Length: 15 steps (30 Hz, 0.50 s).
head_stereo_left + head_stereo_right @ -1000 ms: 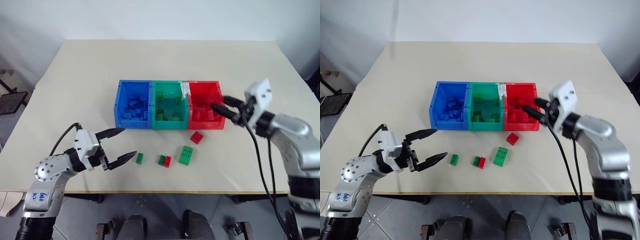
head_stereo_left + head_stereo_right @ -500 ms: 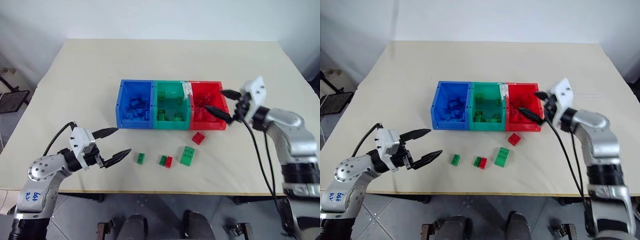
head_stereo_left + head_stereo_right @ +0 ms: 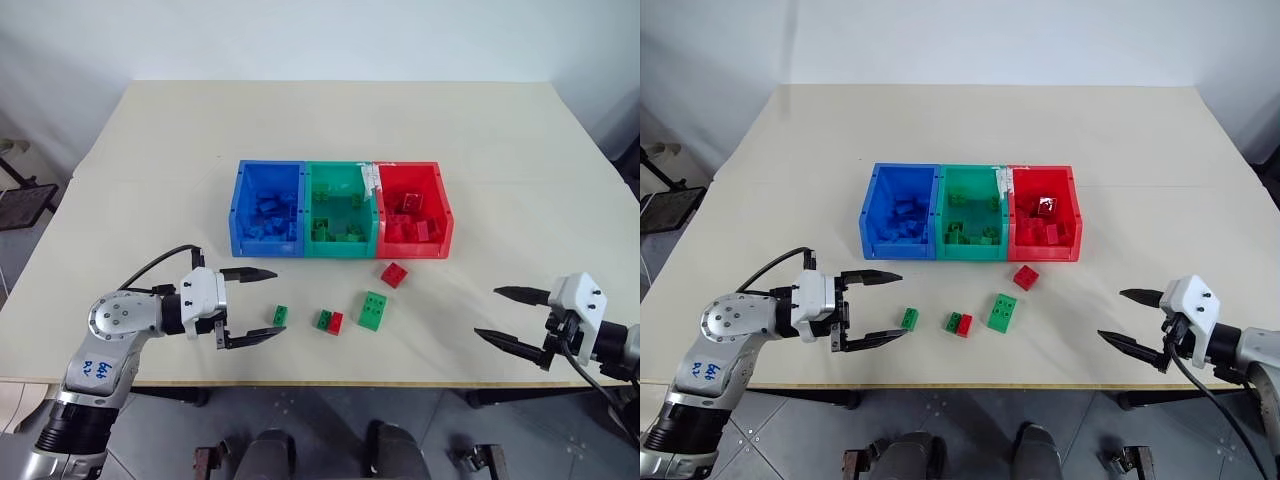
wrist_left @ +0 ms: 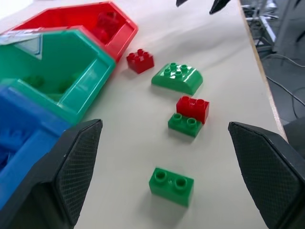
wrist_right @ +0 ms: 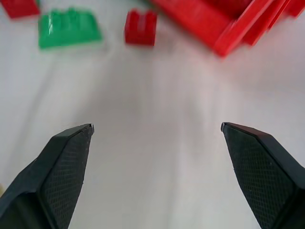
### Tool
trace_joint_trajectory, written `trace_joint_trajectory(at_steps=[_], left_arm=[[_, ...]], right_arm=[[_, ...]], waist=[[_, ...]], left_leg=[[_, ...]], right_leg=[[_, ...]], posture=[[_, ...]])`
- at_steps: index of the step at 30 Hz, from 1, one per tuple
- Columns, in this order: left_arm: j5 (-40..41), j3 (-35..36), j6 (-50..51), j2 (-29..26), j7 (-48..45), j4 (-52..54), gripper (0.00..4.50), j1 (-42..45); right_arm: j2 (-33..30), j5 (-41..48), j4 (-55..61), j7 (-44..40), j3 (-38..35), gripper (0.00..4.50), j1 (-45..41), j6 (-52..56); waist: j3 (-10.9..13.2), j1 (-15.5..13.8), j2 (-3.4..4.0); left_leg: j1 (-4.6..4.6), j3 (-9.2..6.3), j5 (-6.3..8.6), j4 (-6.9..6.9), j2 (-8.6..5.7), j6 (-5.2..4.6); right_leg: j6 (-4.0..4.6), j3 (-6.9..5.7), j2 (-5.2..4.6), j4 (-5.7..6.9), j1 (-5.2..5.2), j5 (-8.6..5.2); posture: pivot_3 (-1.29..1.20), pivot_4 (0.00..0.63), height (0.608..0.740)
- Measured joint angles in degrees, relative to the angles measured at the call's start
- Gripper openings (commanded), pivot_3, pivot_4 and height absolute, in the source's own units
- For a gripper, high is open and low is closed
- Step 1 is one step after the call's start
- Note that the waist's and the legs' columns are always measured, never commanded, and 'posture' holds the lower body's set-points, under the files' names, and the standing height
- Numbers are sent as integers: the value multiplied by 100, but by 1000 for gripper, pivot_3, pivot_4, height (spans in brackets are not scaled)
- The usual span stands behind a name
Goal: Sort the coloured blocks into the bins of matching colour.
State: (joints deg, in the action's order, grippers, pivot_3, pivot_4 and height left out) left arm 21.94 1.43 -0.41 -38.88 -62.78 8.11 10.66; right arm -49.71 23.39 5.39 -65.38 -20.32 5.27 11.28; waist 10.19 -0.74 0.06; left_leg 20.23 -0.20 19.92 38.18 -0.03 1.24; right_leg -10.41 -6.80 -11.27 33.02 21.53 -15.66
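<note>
The left gripper (image 3: 262,306) is spread wide and empty, aimed at a small green brick (image 3: 280,315) lying loose before the bins (image 3: 340,252). The right gripper (image 3: 511,315) is likewise apart, empty. Next, closing on that brick is called for.

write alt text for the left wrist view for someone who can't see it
Between the left gripper's wide-open jaws, a small green brick lies on the beige table. Beyond it sit a red and green pair, a larger green brick and a red brick, beside the blue, green and red bins.
</note>
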Motion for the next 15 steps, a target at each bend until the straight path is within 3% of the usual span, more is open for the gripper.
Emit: trace_joint_trajectory(at_steps=[15], left_arm=[[364,694,445,-103,251,359,4500,-523]], right_arm=[[1439,-594,576,2186,2027,4482,-2014,1916]], waist=[[2,-18,3]], left_leg=[[7,-11,2,4,2,1]], right_leg=[[0,-5,0,4,4,1]], posture=[[0,150,740]])
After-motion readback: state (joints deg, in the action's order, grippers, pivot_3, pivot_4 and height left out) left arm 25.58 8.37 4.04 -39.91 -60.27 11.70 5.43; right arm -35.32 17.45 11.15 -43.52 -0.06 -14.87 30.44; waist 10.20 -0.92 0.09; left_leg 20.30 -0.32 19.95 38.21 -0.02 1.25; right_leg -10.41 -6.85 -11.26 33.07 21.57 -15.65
